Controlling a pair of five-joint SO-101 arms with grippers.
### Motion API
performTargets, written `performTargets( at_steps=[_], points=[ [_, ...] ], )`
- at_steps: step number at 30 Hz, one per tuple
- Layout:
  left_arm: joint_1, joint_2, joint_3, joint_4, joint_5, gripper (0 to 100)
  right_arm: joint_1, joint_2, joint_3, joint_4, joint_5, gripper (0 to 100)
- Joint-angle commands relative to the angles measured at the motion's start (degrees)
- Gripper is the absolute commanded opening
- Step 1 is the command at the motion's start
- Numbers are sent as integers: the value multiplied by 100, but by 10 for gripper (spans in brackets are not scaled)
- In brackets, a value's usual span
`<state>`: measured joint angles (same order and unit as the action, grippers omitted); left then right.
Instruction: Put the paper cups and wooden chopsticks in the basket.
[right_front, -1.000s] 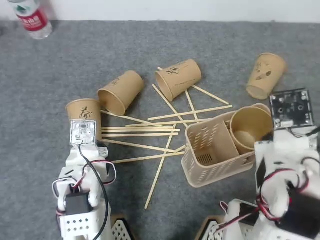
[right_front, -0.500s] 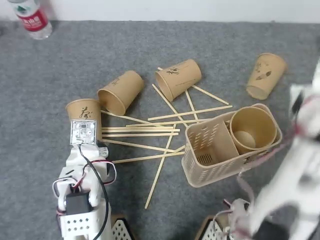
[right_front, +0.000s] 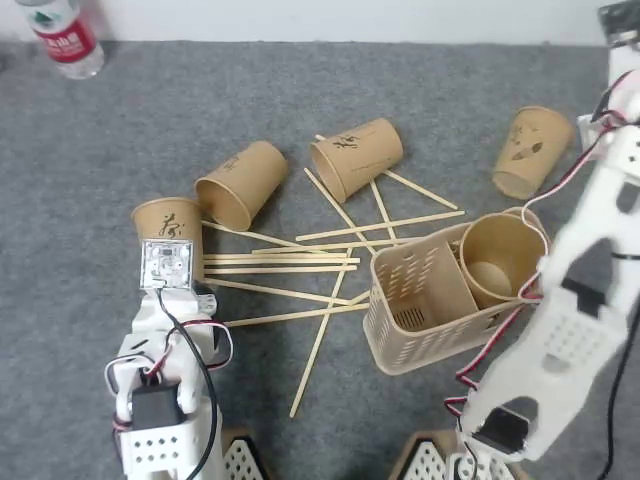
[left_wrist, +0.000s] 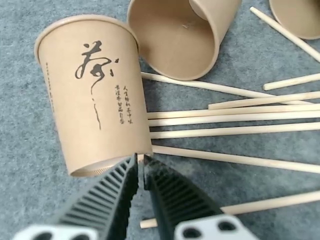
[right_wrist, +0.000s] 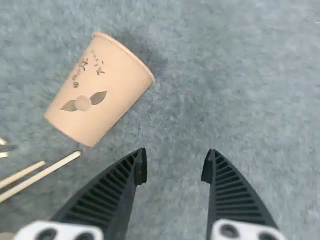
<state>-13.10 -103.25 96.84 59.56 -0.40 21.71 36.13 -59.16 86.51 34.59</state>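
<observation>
The right tool (right_wrist: 175, 167) hangs with its jaws apart over bare table (right_wrist: 240, 75), just beside the far cup (right_wrist: 97, 111), which lies on its side, well apart from the basket (right_front: 415, 285). The step in hand looks like the pick of this cup. To do it well, the tool should shift sideways until the cup's wall sits between the jaws, come down across the cup and not along it, and close gently. Paper crushes, and a round cup may roll off under a one-sided push. The lift then needs height enough to clear the basket's wall and the cup already inside (right_front: 500, 262). The left tool (left_wrist: 141, 165) has its jaws together, tips right at the bottom edge of the near cup (left_wrist: 92, 120), which seems to lie on its side next to the chopsticks (left_wrist: 225, 120). I cannot tell whether the tips touch it. Two more cups (right_front: 240, 183) (right_front: 357, 155) lie among the sticks. Which end of the far cup is open is hard to settle. In the high view the right arm (right_front: 570, 300) covers the basket's right side and its far end is cut off at the upper corner. Whether any chopsticks are in the basket cannot be made out.
</observation>
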Motion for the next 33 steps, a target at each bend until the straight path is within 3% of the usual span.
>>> performTargets(
  at_steps=[1, 13, 17, 29, 33],
  points=[
    [62, -97, -48, -97, -53, 12, -66, 655, -1011, -145, 440, 189],
    [62, -97, -48, -97, -53, 12, -444, 2993, -3121, -716, 1248, 190],
    [70, -97, -48, -97, -53, 12, -426, 3363, -3719, -277, 1257, 190],
    [158, -97, -48, -97, -53, 12, -541, 892, -3684, 1666, 1196, 188],
    [158, -97, -48, -97, -53, 12, -444, -101, -3253, 1666, 510, 188]
  ],
)
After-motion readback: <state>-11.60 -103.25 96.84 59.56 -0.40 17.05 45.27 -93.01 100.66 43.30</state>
